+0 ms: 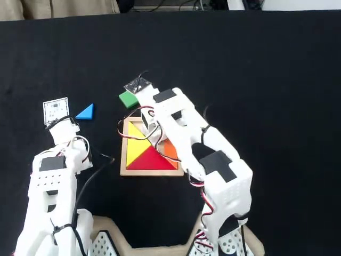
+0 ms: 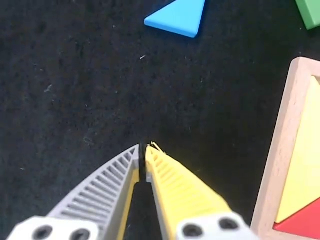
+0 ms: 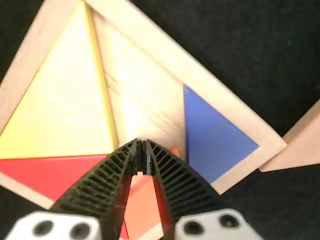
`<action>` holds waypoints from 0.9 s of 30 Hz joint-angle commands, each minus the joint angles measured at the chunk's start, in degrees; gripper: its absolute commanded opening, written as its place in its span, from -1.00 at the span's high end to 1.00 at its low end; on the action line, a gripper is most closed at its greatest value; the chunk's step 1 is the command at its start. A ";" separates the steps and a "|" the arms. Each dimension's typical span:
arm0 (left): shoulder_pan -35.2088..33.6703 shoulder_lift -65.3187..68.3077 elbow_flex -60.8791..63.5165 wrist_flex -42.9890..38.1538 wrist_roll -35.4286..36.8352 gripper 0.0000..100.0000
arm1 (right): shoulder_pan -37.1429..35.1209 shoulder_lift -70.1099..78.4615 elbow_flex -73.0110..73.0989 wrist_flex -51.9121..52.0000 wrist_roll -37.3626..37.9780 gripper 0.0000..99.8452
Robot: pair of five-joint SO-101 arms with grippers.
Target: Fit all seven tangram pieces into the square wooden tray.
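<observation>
The square wooden tray (image 1: 123,154) lies at the table's centre. It holds a yellow triangle (image 3: 60,100), a red triangle (image 3: 50,175), a dark blue triangle (image 3: 212,130) and an orange piece (image 3: 142,210), with bare wood (image 3: 142,100) between them. My right gripper (image 3: 142,147) is shut and empty, low over that bare patch. A light blue triangle (image 1: 85,112) lies on the cloth left of the tray, and a green piece (image 1: 128,99) lies just behind the tray. My left gripper (image 2: 145,150) is shut and empty over bare cloth, a short way from the light blue triangle (image 2: 177,17).
Black cloth covers the table. The tray's wooden rim (image 2: 280,165) runs close beside my left gripper. A tan flat shape (image 3: 300,145) lies outside one tray corner. The right arm (image 1: 186,138) hangs over part of the tray. There is open cloth to the right and at the back.
</observation>
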 commanded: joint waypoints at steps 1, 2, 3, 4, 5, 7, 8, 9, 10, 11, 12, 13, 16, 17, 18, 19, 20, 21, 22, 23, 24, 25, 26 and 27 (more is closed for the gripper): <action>0.66 -1.41 -0.31 -0.79 0.44 0.94 | 0.70 -4.88 0.57 2.11 2.29 0.98; 0.57 -1.49 -0.31 -0.79 0.44 0.94 | 0.70 -5.41 0.66 2.46 2.29 0.98; 0.57 -1.49 -0.31 -0.79 0.44 0.94 | 0.70 -6.02 0.75 2.55 2.29 0.98; 0.57 -1.49 -0.31 -0.79 0.44 0.94 | 0.70 -6.46 0.75 2.64 2.29 0.98; 0.66 -1.49 -0.31 -0.79 0.44 0.94 | 0.70 -6.73 0.75 2.99 2.29 0.98; 0.66 -1.49 -0.31 -0.79 0.44 0.94 | 0.70 -6.81 0.75 3.87 2.29 0.98; 0.66 -1.49 -0.31 -0.79 0.44 0.94 | 0.70 -6.73 0.75 4.13 2.29 0.98; 0.66 -1.49 -0.31 -0.79 0.44 0.94 | 0.62 -6.73 0.75 4.22 2.37 0.98; 0.66 -1.49 -0.31 -0.79 0.53 0.94 | 0.35 -6.90 0.75 4.31 2.37 0.98; 0.66 -1.49 -0.31 -0.79 0.53 0.94 | 0.26 -7.08 0.75 4.22 2.37 0.98; 0.66 -1.49 -0.31 -0.79 0.53 0.94 | 0.26 -7.08 0.48 4.04 2.37 0.98; 0.66 -1.49 -0.31 -0.79 0.53 0.94 | 0.18 -7.34 0.40 3.25 2.37 0.98; 0.66 -1.49 -0.31 -0.79 0.53 0.94 | 0.70 -8.75 0.22 -1.58 2.37 0.98; 0.66 -1.49 -0.31 -0.79 0.53 0.94 | 1.14 -9.45 -0.31 -3.08 2.37 0.98; 0.57 -1.49 -0.31 -0.79 0.53 0.94 | 1.58 -9.71 -0.92 -4.48 2.29 0.98; 0.48 -1.49 -0.31 -0.79 0.53 0.94 | 1.85 -9.89 -1.71 -5.71 2.29 0.98; 0.40 -1.49 -0.22 -0.79 0.53 0.94 | 1.93 -9.54 -2.59 -6.95 2.29 0.98; 0.40 -1.49 -0.22 -0.79 0.53 0.94 | 1.93 -8.92 -3.74 -7.82 2.29 0.98; 0.40 -1.49 -0.22 -0.79 0.53 0.94 | 2.11 -7.78 -4.97 -8.70 2.29 0.98; 0.40 -1.49 -0.22 -0.79 0.53 0.94 | 2.55 -6.20 -6.46 -9.14 2.29 0.97; 0.40 -1.49 -0.13 -0.79 0.53 0.94 | 2.90 -4.44 -8.31 -9.23 2.20 0.97; 0.48 -1.49 0.04 -0.79 0.53 0.94 | 3.16 -2.42 -10.33 -9.05 2.20 0.97; 0.66 -1.49 0.31 -0.79 0.53 0.94 | 3.60 -0.22 -12.53 -8.26 2.20 0.95; 0.66 -1.49 0.31 -0.79 0.53 0.94 | 3.96 1.80 -14.73 -6.77 2.29 0.91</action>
